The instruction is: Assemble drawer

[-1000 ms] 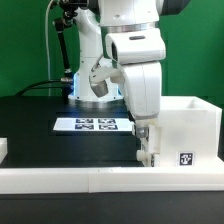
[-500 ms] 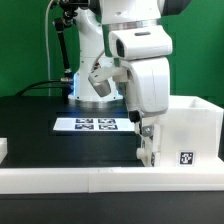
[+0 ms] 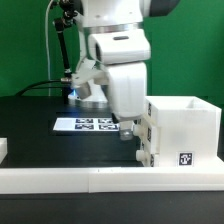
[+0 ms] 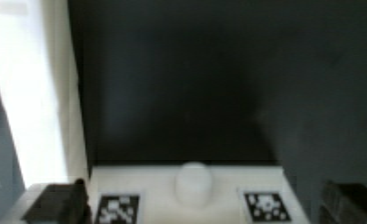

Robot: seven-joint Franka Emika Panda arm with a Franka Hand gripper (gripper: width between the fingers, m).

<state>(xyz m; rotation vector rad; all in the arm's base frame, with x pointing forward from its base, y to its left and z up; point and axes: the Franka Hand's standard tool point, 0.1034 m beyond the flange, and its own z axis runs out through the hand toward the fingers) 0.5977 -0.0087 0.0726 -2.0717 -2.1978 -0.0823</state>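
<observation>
The white drawer box (image 3: 182,130) is sitting on the black table (image 3: 40,135) at about 3 o'clock in the exterior view, against the white front rail (image 3: 110,179). The gripper (image 3: 130,131) is hovering just at its 9 o'clock side, over the bare table, fingers (image 4: 52,202) spread apart, holding nothing.

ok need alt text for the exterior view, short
A white robot arm reaches down over a black table, its tool low beside the open white drawer box on the exterior view's right. The marker board lies flat behind the tool, and a white rail runs along the table's front edge.
</observation>
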